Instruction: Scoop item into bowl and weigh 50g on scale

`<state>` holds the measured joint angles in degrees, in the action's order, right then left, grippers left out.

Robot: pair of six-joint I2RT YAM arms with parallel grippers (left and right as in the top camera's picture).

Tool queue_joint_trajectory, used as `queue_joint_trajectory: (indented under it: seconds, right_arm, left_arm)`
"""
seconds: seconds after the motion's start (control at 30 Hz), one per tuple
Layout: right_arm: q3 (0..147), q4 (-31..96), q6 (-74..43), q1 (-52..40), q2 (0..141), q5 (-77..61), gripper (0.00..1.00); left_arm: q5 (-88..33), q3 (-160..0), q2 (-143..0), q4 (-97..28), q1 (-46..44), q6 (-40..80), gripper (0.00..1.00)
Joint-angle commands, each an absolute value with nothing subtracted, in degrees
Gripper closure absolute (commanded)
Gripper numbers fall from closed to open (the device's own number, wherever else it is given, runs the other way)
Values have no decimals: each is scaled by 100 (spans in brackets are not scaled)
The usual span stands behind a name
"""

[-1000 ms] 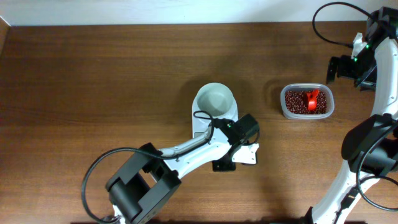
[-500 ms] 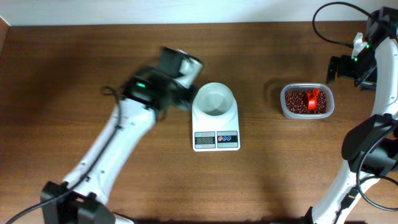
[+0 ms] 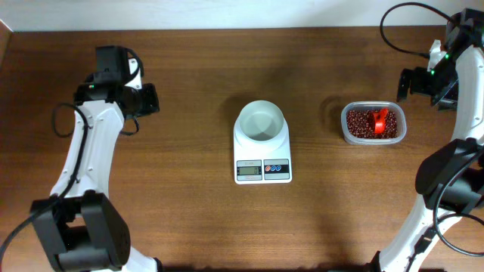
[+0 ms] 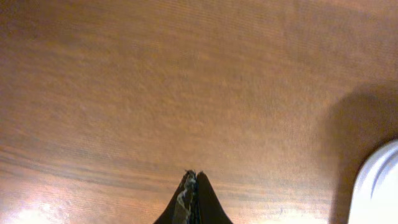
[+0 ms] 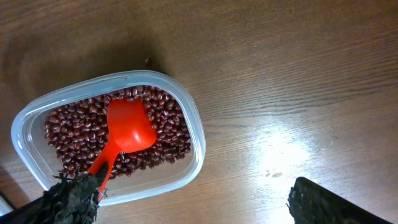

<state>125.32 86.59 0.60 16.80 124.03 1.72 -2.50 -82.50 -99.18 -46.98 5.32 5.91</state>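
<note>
The white bowl (image 3: 261, 121) stands empty on the white scale (image 3: 263, 168) at the table's middle. The dark red-brown beans (image 3: 363, 127) lie in a clear tub (image 3: 373, 140) to its right, with a red scoop (image 3: 379, 119) resting on them. My right gripper (image 3: 409, 85) is open and empty, hovering just right of and behind the tub. In the right wrist view its fingers (image 5: 189, 190) stand wide apart, the left one over the tub's near rim (image 5: 193, 124) and the right one over bare wood, with the beans (image 5: 168, 134) and scoop (image 5: 129, 126) below. My left gripper (image 3: 149, 100) is shut and empty, far left of the scale; the left wrist view shows its tips (image 4: 191, 178) pressed together.
Bare brown wood lies between the left gripper and the scale. A white curved edge (image 4: 380, 186) of the scale or bowl shows at the lower right of the left wrist view. The table's back edge meets a pale wall (image 3: 227, 13).
My left arm has swung from in front of the scale up past the bowl and out to the far left. The scale's display and buttons are uncovered. The right arm has not moved.
</note>
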Motion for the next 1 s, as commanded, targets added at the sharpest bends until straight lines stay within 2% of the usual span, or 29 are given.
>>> queue_joint_trajectory:
  seconds: [0.0,0.13,0.2,0.27,0.4,0.47,0.5,0.57,0.63,0.67,0.7,0.8,0.83,0.87,0.93,0.97]
  right_arm:
    - [12621,8656,64,1653,12414,220,1]
    - [12621,8656,64,1653,12414,220,1]
    - [12621,8656,67,1653,12414,220,1]
    - [12621,8656,64,1653,12414,220,1]
    - [12621,8656,64,1653,12414,220,1]
    - [12621,8656,67,1653,12414,222,1]
    - [12621,8656,64,1653,12414,222,1]
    - [12621,8656,64,1653,12414,222,1]
    - [12621,8656,64,1653,12414,220,1]
    - [12621,8656,67,1653,12414,220,1]
    - [12621,8656,64,1653,12414,222,1]
    - [12621,8656,64,1653,12414,220,1]
    - [12621,8656,64,1653,12414,220,1]
    - [12621,8656,67,1653,12414,222,1]
    - [12621,8656,64,1653,12414,222,1]
    - [12621,8656,64,1653,12414,220,1]
  left_arm:
    - [-1146,-8224,-10068,-5043,460,685,100]
    - [-1358,-8224,-9771,-5900,60,440,100]
    - [-1881,-8224,-9314,-6206,-117,-392,100]
    - [-1935,-8224,-8831,-6420,-377,-698,100]
    - [-1997,-8224,-8291,-6873,-1295,-2134,100]
    - [-1970,-8187,-8305,-7013,-1791,-2390,95]
    - [-1903,-8082,-8318,-6976,-2073,-2484,84]
    - [-1594,-7872,-8390,-6777,-2397,-2482,82]
    - [-1520,-7679,-8503,-6600,-2663,-2613,75]
    - [-1514,-7605,-8582,-6530,-2783,-2729,67]
    - [-1516,-7566,-8753,-6499,-2923,-2735,52]
    - [-1382,-7546,-9080,-6541,-3083,-2735,37]
    - [-1350,-7546,-9198,-6539,-3105,-2764,27]
    - [-1341,-7546,-9255,-6541,-3103,-2799,21]
    - [-1184,-7546,-9323,-6534,-3103,-2814,19]
    - [-1087,-7546,-9323,-6519,-3103,-2886,14]
